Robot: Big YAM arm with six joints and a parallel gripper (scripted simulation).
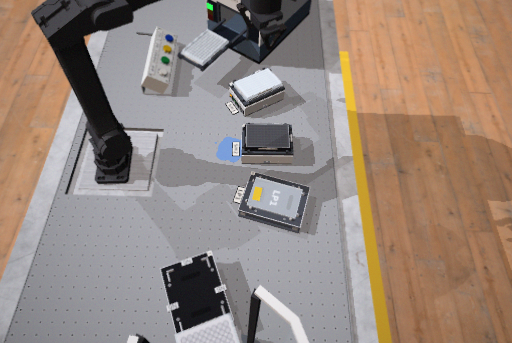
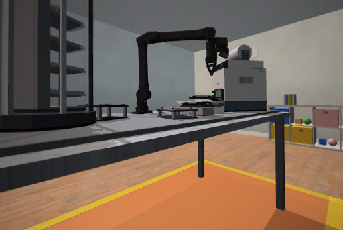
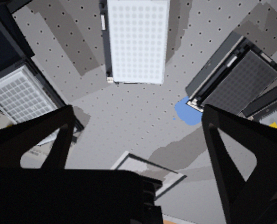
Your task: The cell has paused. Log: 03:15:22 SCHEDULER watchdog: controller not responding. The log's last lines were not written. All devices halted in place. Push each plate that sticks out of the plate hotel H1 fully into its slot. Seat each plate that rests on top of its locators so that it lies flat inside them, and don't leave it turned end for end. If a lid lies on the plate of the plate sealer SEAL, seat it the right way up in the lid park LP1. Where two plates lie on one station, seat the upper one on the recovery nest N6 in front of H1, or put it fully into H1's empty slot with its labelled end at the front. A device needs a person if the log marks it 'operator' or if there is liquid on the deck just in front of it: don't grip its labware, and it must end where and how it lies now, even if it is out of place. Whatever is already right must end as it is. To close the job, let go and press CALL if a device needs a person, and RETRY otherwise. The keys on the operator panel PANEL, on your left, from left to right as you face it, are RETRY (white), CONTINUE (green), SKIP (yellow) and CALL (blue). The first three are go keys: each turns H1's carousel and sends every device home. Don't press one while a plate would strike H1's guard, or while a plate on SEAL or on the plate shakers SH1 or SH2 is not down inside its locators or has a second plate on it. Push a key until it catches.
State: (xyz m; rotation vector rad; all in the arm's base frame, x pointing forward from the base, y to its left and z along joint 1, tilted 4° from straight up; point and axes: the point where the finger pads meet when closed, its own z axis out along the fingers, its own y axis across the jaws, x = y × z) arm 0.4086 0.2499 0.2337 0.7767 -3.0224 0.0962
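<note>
My gripper (image 1: 261, 26) is open and empty, high above the deck beside the sealer SEAL; it also shows in the side view (image 2: 211, 70) and the wrist view (image 3: 139, 150). A white well plate (image 1: 204, 47) (image 3: 21, 97) lies on SEAL's tray. A white plate (image 1: 257, 85) (image 3: 138, 40) sits on the farther shaker, slightly skewed. A dark plate (image 1: 267, 136) (image 3: 241, 82) lies on the second shaker, with a blue puddle (image 1: 226, 149) on the deck just in front of it (image 3: 186, 110). The lid park LP1 (image 1: 274, 201) holds no lid. A white plate (image 1: 207, 331) sticks out of H1 towards the black nest N6 (image 1: 192, 286).
The operator panel PANEL (image 1: 160, 59) stands left of SEAL, its blue key (image 1: 169, 38) farthest from me. The arm base (image 1: 111, 159) stands at the deck's left. The tall hotel H1 (image 2: 43, 56) with its guard fills the near end. A yellow line (image 1: 362, 184) marks the floor.
</note>
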